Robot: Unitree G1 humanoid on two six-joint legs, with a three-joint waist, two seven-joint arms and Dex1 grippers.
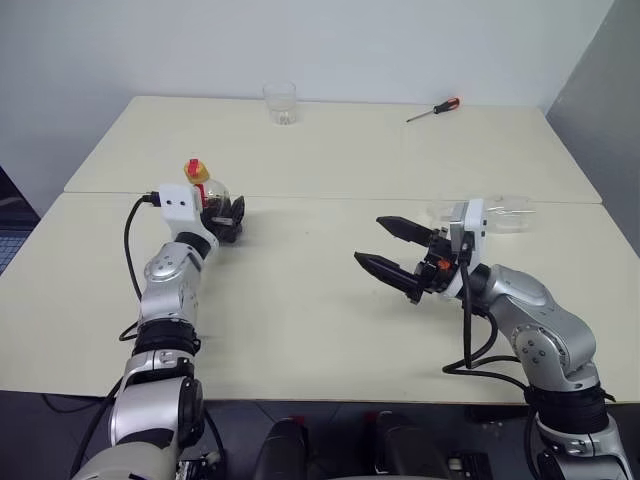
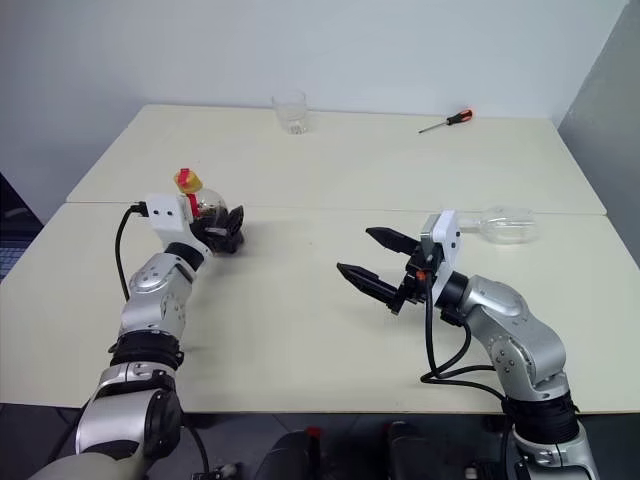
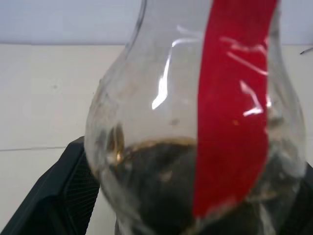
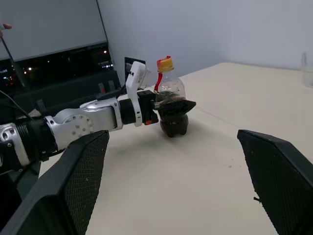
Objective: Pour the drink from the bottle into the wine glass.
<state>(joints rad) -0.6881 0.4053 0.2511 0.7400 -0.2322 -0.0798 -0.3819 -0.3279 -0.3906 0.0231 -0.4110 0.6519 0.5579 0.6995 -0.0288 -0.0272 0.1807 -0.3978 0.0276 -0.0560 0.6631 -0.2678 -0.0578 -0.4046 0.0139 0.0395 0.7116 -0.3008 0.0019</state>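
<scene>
The bottle (image 4: pixel 172 105) is standing upright on the left part of the pale surface (image 1: pixel 320 330), its yellow cap (image 4: pixel 165 63) on top and a red label strip running down its neck. The drink (image 3: pixel 156 196), dark and cola-like, is filling only the lower part of its bulbous body. The left tool (image 4: pixel 173 108) is reaching in level at the bottle, its black fingers sitting spread on either side of the body; from where I am standing I cannot tell whether they are actually pressing on the plastic or just flanking it.

The right tool (image 1: pixel 392 258) is hovering over the middle of the surface, well apart from the bottle, pointing across toward it. Its two black fingers are standing wide apart and carrying nothing.

The wine glass (image 2: pixel 505 225) is lying on its side on the right part of the surface, just behind the right wrist and partly hidden by it.

Farther back, near the far edge, a short clear tumbler (image 1: pixel 280 103) is standing upright, and a screwdriver (image 1: pixel 434 110) with a red handle is lying well off to its right. A seam is running across the surface between the near and the far halves, and the bottle is sitting just on the near side of it.
</scene>
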